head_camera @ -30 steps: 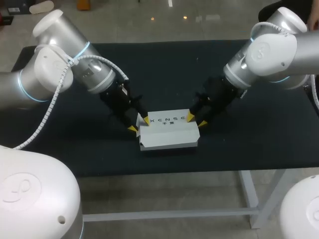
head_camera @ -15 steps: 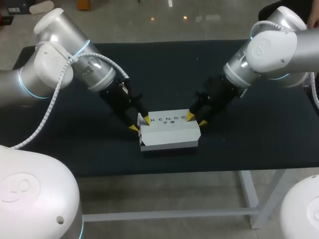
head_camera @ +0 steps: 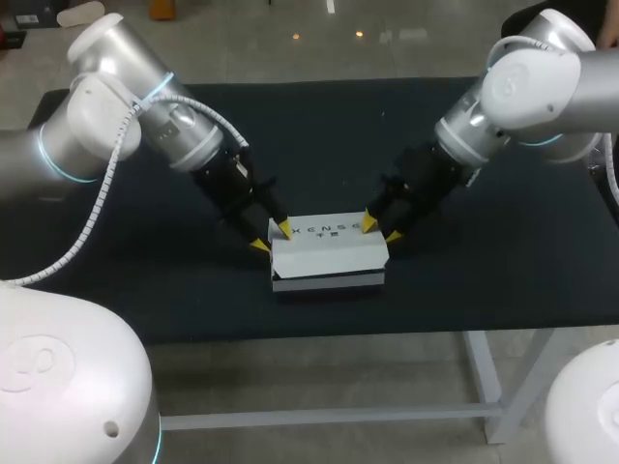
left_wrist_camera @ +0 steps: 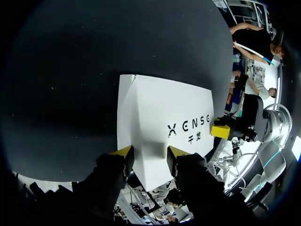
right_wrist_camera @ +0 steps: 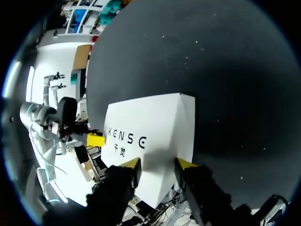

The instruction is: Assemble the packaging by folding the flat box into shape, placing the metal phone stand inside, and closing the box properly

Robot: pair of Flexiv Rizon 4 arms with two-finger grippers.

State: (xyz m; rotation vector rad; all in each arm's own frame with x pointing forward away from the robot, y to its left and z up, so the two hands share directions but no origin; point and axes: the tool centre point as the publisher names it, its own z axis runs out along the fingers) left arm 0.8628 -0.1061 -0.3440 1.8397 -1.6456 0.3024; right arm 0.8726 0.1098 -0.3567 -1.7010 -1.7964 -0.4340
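Head view: the box point(head_camera: 329, 253) lies by the middle of the table's point(head_camera: 319, 135) front edge. Its lid is higher than a second ago and a dark gap shows along the front, so it is being lifted, not closed. Left wrist view: my left gripper point(left_wrist_camera: 150, 151), fingers half spread, grips the box's lid at its end. Right wrist view: my right gripper point(right_wrist_camera: 157, 164) does likewise at the other end.

Inside of the white box point(head_camera: 329, 253) out of sight, seemingly beneath its own folded-down top.
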